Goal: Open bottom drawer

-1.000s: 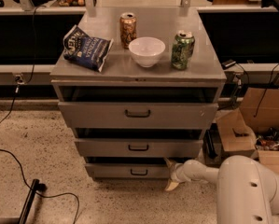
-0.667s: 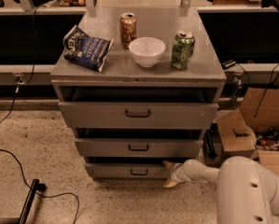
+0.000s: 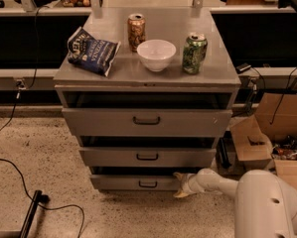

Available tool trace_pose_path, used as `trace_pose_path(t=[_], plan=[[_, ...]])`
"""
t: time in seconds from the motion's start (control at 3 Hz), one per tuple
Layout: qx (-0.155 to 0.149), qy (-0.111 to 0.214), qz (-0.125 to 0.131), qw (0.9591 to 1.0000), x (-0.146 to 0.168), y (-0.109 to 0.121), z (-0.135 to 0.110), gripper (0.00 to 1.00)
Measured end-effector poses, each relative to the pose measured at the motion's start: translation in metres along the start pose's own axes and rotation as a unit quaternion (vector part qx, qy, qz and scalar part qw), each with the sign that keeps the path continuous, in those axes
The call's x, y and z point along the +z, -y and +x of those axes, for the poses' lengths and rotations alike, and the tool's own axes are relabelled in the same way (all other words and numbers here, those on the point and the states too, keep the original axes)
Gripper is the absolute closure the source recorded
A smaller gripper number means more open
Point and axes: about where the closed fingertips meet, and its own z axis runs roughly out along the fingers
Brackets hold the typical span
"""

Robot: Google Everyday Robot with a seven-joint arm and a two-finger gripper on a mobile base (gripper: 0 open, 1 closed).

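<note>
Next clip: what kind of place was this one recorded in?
Probably a robotics lab or workshop, not a home: loose cables cross the speckled floor, opened cardboard boxes sit beside a grey metal drawer cabinet, and the gripper is at the right end of the bottom drawer.

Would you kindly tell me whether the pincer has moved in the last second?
No. The pincer is at the right end of the bottom drawer, exactly where it was.

My white arm [image 3: 222, 181] reaching left from the lower right, forearm low and nearly level, my gripper [image 3: 178, 185] at its tip, low and right of centre, tan fingers [image 3: 181, 194] spread apart.
</note>
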Motion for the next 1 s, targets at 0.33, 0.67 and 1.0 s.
trace_pose_path(t=[0.33, 0.67, 1.0], plan=[[0.011, 0.034, -0.014, 0.9993, -0.009, -0.015, -0.012, 0.36], [0.028, 0.064, -0.047, 0.9964, -0.016, -0.046, -0.026, 0.35], [0.041, 0.078, -0.087, 0.9924, -0.014, -0.071, -0.041, 0.36]])
